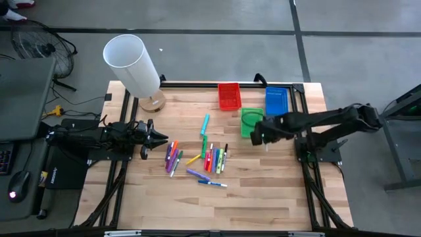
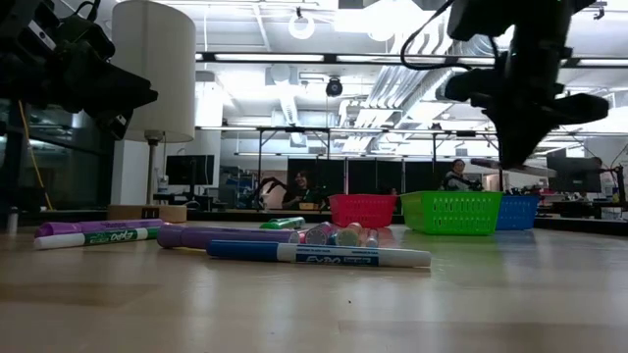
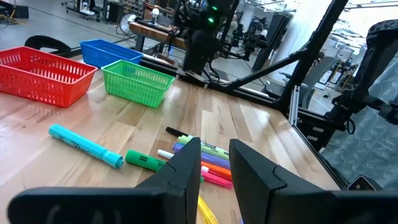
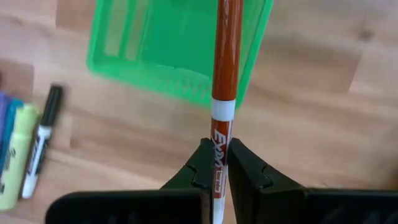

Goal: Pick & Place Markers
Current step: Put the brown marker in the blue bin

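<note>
While beside green tray (image 4: 174, 50), right claw (image 4: 216, 163) clamps red marker (image 4: 225, 56).

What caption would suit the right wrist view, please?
Right gripper shut on a red marker, held above the green tray.

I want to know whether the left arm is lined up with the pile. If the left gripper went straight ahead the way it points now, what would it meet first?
Probably the markers lying just ahead of the left gripper; depth is hard to judge.

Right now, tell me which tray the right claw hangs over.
The green tray, the middle one between the red tray and blue tray; the right claw holds a red marker over its near edge.
</note>
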